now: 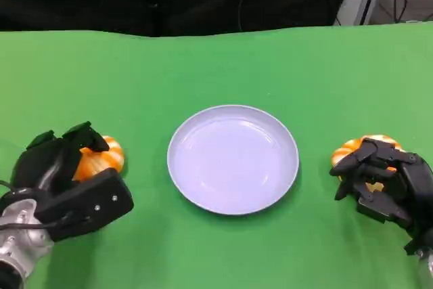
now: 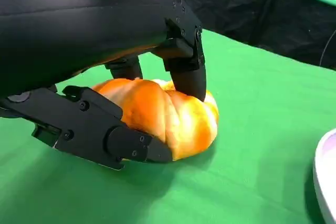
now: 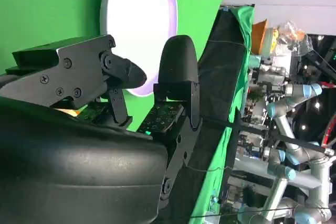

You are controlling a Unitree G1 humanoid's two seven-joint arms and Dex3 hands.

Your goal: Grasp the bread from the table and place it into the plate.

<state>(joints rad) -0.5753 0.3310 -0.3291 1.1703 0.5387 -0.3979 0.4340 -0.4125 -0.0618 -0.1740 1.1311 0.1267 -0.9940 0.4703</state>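
The left robot hand [image 1: 64,160] grips one bread [image 1: 101,157] on the table; the right robot hand [image 1: 382,181] closes over another bread [image 1: 352,147].

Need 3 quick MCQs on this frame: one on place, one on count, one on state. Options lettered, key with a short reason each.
1. Where is the plate?
A. on the table's centre, between the two hands
B. under the left hand
C. at the far edge of the table

2. How many orange bread pieces are on the green table?
A. one
B. two
C. four

3. What is in the plate?
A. a bread piece
B. both bread pieces
C. nothing

Key:
1 A: in the head view the plate lies between the left hand and the right hand.
2 B: the left bread sits by the left hand, the right bread by the right hand.
3 C: the head view shows its surface bare; both breads are still on the table.
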